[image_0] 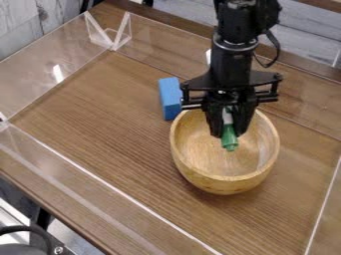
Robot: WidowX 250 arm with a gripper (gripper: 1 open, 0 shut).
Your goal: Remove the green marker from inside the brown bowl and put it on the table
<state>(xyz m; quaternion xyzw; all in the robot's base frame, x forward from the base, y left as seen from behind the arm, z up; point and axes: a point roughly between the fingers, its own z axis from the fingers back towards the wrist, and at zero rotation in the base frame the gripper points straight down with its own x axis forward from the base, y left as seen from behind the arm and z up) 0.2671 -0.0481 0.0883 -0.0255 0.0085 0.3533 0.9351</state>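
Nearest the camera, the brown bowl (213,178) sat on the table (114,129), mostly below the gripper (229,120). The gripper was closed on the green marker (229,139), whose lower end pointed down over the bowl's interior; its height above the bowl floor was hard to judge. Just beside the gripper, farther off, lay the blue block (170,98).

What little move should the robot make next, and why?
Probably lift the green marker a bit higher before moving sideways: it seems gripped by the gripper, yet in this view its lower end still overlaps the bowl.
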